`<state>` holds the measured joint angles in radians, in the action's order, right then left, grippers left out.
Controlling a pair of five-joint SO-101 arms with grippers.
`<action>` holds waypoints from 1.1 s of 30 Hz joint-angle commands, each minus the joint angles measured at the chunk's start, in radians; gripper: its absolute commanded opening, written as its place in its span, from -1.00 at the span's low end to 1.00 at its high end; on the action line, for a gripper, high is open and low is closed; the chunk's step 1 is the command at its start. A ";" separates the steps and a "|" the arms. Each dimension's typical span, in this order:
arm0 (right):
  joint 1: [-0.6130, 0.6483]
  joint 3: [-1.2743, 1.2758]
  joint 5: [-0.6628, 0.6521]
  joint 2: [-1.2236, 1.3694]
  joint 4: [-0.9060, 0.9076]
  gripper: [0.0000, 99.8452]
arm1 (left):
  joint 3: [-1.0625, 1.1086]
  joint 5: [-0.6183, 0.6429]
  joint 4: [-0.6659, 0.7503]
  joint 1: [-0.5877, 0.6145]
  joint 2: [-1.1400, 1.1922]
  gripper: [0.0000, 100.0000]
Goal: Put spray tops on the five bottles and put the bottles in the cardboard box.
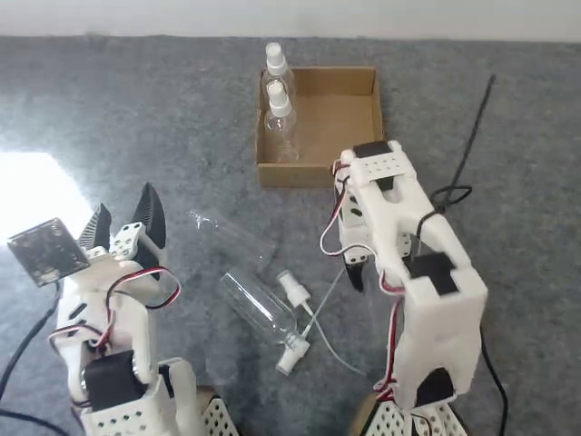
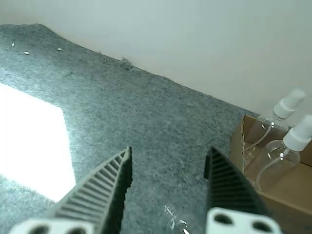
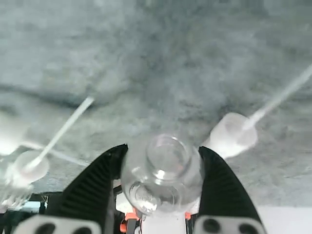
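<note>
My right gripper (image 3: 163, 183) is shut on a clear bottle (image 3: 163, 170) with no top, its open neck facing the wrist camera. In the high view this gripper (image 1: 356, 268) points down at the mat just in front of the cardboard box (image 1: 340, 118). Two bottles with white spray tops (image 1: 280, 116) (image 1: 275, 62) stand along the box's left side. Two clear bottles (image 1: 259, 304) (image 1: 227, 232) lie on the mat between the arms. Beside them lie loose spray tops (image 1: 295, 289) (image 1: 290, 354) with long tubes. My left gripper (image 1: 127, 222) (image 2: 168, 178) is open and empty, raised over the mat to the left.
Grey felt mat (image 1: 136, 118) covers the table, with a bright patch of light (image 1: 36, 191) at the left. A black cable (image 1: 472, 136) runs along the right side. The box (image 2: 278, 187) and its two topped bottles (image 2: 287, 105) lie ahead of the left gripper.
</note>
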<state>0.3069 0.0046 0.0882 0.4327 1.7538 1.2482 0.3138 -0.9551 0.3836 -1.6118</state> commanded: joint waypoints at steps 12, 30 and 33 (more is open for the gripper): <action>0.200 0.123 -0.011 -0.690 0.039 -0.82 | -0.019 0.005 0.012 0.002 -0.008 -0.55; 0.375 0.126 -0.144 -1.000 -0.025 -0.82 | -0.019 0.005 0.012 0.003 -0.008 -0.55; 0.374 0.126 -0.232 -1.036 -0.025 -0.82 | -0.019 0.005 0.012 0.003 -0.008 -0.55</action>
<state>0.6736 0.1350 -0.0315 -0.5201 1.7446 1.2482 0.3138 -0.9551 0.3836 -1.6118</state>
